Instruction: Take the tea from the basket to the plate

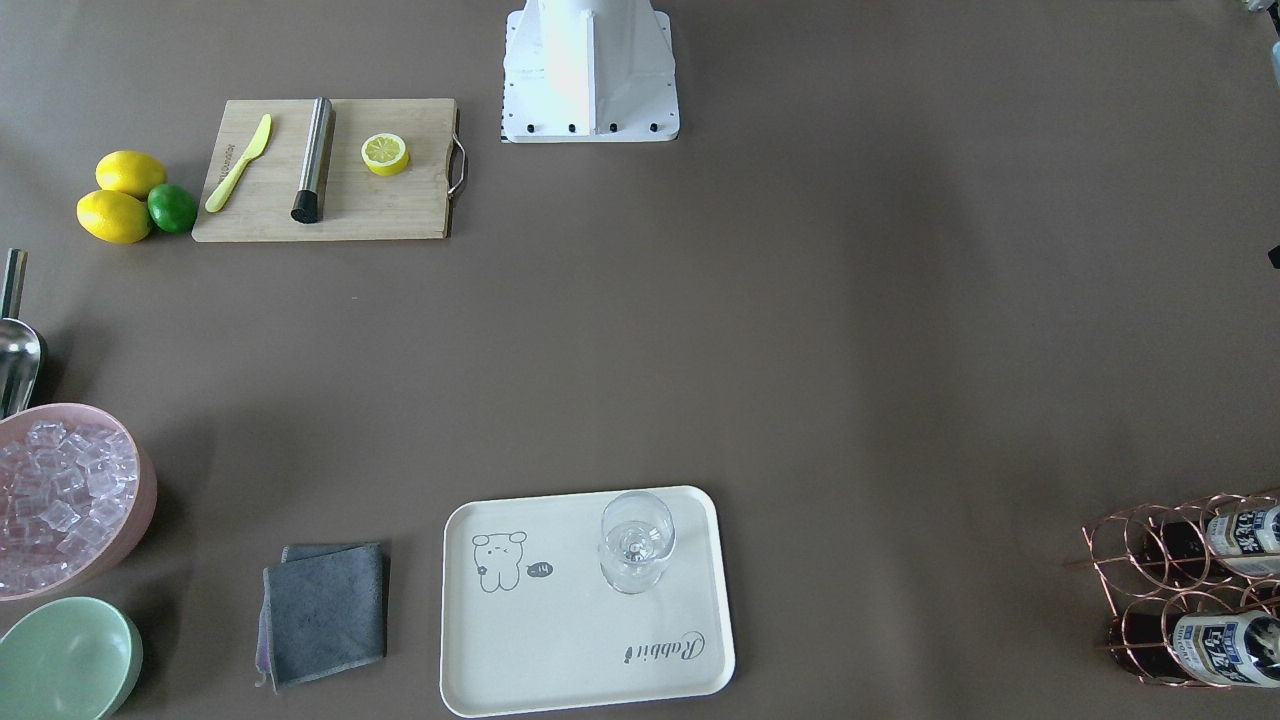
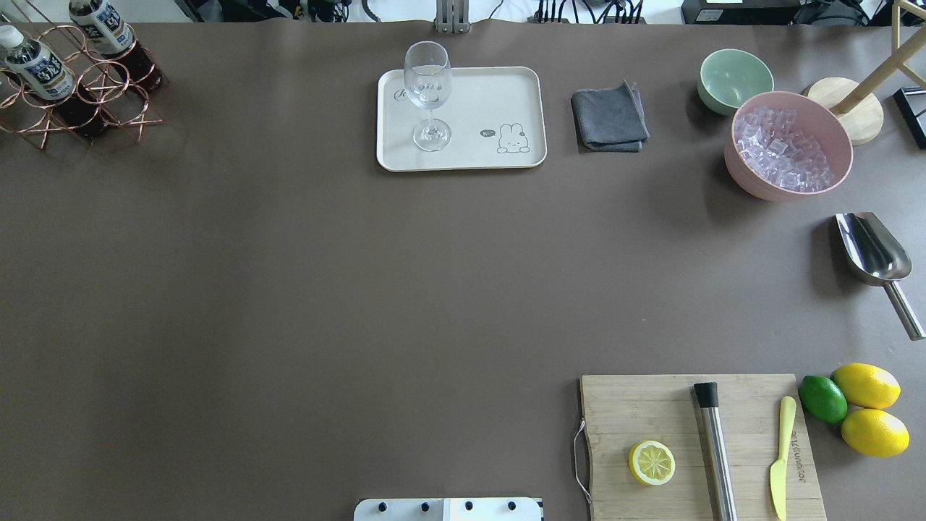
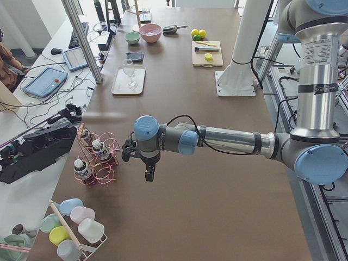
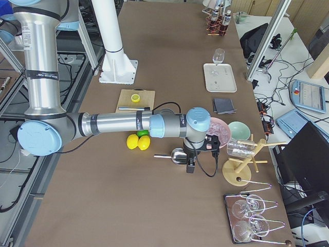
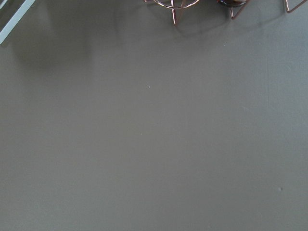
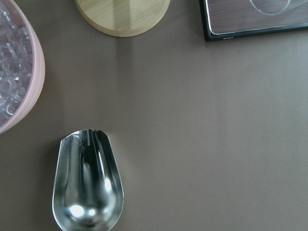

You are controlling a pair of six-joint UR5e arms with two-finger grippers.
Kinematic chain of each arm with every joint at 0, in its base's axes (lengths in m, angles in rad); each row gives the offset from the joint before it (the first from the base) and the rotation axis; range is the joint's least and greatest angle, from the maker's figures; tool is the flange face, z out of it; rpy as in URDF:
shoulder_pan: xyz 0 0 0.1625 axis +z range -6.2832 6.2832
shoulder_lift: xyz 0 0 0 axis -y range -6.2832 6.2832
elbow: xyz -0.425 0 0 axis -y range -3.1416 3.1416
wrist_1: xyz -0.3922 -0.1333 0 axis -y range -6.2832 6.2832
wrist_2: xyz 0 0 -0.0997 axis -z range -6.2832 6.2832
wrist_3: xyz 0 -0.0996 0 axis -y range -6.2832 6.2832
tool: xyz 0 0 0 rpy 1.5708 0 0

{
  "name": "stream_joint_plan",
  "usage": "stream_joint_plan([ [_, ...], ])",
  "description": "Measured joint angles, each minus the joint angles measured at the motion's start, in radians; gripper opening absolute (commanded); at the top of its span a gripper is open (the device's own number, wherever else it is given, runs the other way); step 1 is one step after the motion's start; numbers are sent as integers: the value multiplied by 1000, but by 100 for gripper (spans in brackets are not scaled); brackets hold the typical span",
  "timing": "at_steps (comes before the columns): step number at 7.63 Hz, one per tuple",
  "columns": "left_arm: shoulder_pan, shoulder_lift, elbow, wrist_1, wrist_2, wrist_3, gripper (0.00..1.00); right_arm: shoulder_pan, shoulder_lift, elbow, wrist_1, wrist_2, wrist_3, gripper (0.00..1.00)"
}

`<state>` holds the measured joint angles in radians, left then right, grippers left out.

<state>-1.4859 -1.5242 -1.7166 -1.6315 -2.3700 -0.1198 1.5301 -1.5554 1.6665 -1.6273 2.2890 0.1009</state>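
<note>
A brown surface (image 2: 289, 289) lay among cabled desks. Only the side views showed the arms; the overhead view showed neither. The tea (image 2: 36, 64) sat in the basket (image 2: 98, 90) at the far left corner, well apart from the plate (image 2: 477, 101). The left end effector (image 3: 148, 175) hung near the basket without touching it, and the right end effector (image 4: 190, 167) hung near the scoop (image 4: 177, 156). Whether the jaws of either were apart or together could not be told.

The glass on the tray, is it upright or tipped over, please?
Upright: the glass stands on its foot on the tray, bowl uppermost.
</note>
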Motion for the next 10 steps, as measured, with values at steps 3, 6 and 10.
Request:
stream_joint_plan([
  [3, -10, 15, -45, 6, 1, -1, 99, 4, -48, 79, -2, 0, 0, 100],
  [6, -15, -16, -70, 10, 12, -33, 99, 4, -56, 88, -4, -2, 0, 100],
  [10, -27, -98, -60, 64, 103, -591, 99, 4, -58, 87, -3, -6, 0, 100],
])
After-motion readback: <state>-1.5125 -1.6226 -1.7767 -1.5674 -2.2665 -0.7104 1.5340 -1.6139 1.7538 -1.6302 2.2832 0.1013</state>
